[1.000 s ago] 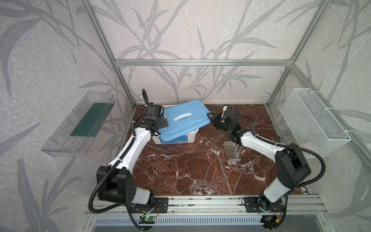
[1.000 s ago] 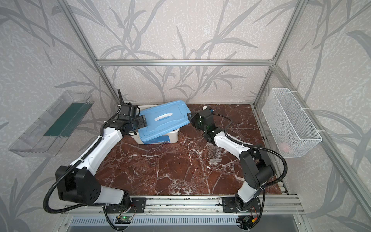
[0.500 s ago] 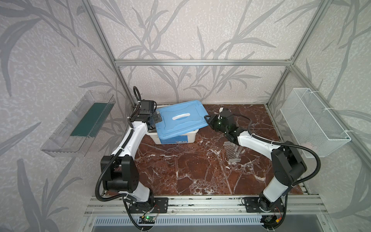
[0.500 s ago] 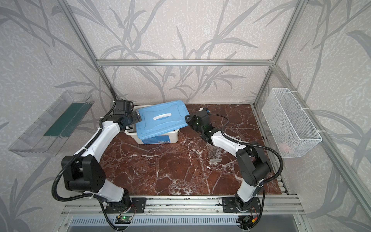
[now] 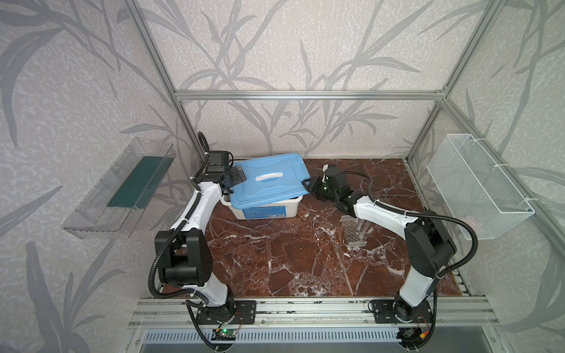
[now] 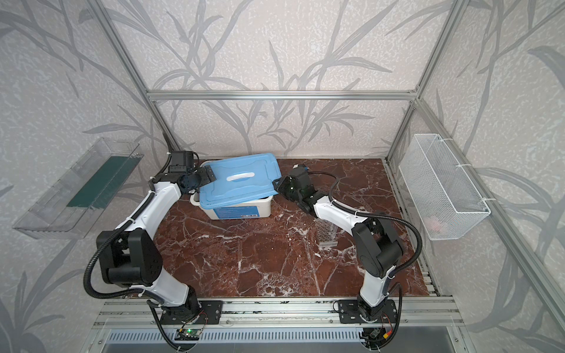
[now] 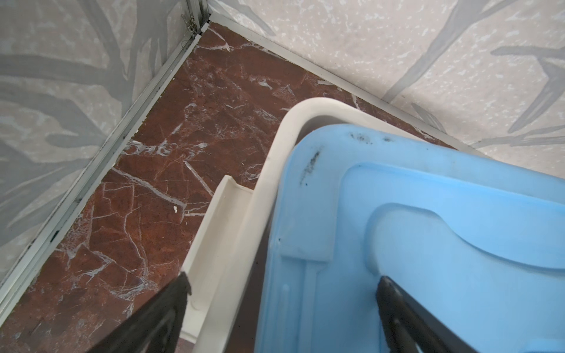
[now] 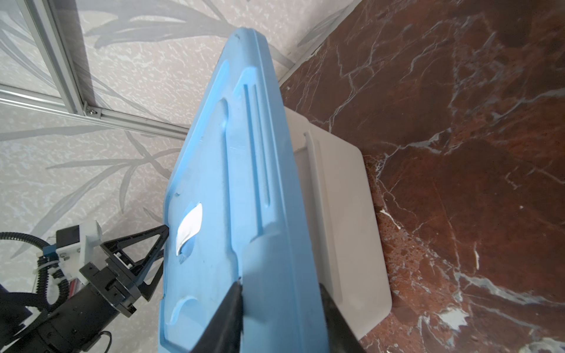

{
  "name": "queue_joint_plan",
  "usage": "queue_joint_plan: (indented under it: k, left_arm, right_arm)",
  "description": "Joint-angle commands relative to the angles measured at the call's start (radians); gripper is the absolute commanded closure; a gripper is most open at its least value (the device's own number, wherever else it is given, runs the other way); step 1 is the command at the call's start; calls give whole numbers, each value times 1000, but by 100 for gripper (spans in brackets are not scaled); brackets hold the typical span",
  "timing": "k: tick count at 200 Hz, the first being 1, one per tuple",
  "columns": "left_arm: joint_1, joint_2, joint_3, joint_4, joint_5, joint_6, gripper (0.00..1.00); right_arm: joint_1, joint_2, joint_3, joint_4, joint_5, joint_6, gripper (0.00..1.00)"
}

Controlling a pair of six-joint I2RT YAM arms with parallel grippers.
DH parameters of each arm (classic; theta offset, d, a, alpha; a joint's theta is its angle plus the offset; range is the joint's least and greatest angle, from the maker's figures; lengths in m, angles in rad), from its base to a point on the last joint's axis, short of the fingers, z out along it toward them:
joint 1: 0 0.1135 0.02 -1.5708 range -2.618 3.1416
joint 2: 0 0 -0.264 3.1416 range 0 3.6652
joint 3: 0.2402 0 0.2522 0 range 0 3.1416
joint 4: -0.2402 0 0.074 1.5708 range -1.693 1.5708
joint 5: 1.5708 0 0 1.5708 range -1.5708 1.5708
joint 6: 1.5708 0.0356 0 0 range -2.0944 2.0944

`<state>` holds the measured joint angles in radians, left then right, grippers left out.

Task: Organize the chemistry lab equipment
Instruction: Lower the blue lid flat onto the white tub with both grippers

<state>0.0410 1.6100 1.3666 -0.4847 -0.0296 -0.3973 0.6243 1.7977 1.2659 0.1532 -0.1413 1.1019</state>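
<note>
Now the change: a sec ago the lid (image 5: 269,180) hung higher and tilted, w/ my L gripper (image 5: 231,184) already mostly open at its left end. It now lies on the tub (image 5: 292,207) and my L fingers (image 7: 171,305) are spread wide. One is out past the tub's side handle, the other is over the lid, and neither is pinching anything.

My R gripper (image 8: 279,287) is at the lid's right end w/ its fingers partway apart, one on each side of the end tab. I can't tell if they still press on it.

The lid sits skewed, not seated. In the L wrist view the tub's white rim shows bare at one corner.

Meaning, I reckon: the lid handoff is done and it's the closing-up stage, but the lid prob needs squaring and pressing down.

The tub stands by the table's (image 5: 290,259) back edge, toward the back-left corner. The rack (image 5: 356,233) is out on the table right of centre, partly under my R forearm, so there's more to tidy. No other glassware is in sight. It's maybe inside the tub, but I can't see in.

Writing: a blue label (image 5: 263,211) w/ barcode is on the tub's front wall, but the text is too small to read. No brand is legible anywhere.
</note>
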Motion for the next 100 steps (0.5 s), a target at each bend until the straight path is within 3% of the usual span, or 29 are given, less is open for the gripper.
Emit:
queue_joint_plan:
  k: [1, 60, 100]
  left_arm:
    - [-6, 16, 5, -27, 51, -11, 6]
    - [-3, -6, -36, -14, 89, -20, 10]
    - [-11, -22, -92, 46, 235, -41, 12]
  right_arm:
    - [40, 34, 37, -115, -40, -88, 63]
    - [75, 19, 58, -210, -45, -162, 58]
    - [18, 11, 37, -241, -102, -209, 51]
